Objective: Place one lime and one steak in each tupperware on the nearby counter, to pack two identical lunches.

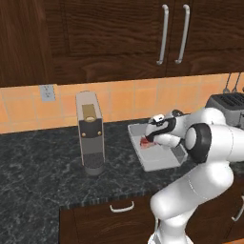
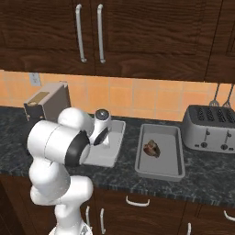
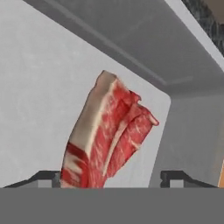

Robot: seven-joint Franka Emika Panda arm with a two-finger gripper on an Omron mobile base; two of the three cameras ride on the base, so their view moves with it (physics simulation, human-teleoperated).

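A raw red steak [image 3: 107, 140] with a white fat edge lies on the grey floor of a tupperware [image 3: 39, 87]. My gripper [image 3: 109, 178] hangs just above it, open, with its fingertips [image 3: 43, 177] on either side of the meat's near end. From the left base view the hand [image 1: 148, 138] hovers over the steak [image 1: 145, 141] at the back left of that tupperware [image 1: 159, 164]. In the right base view this same tupperware [image 2: 108, 158] sits beside a second tupperware [image 2: 160, 172] holding a brownish steak [image 2: 151, 148]. The lime is out of view.
A tall coffee machine [image 1: 90, 133] stands on the dark speckled counter [image 1: 38, 162] left of the trays. A silver toaster [image 2: 209, 128] stands at the right against the orange tiles. Dark wall cabinets hang overhead, and drawers with silver handles run below the counter edge.
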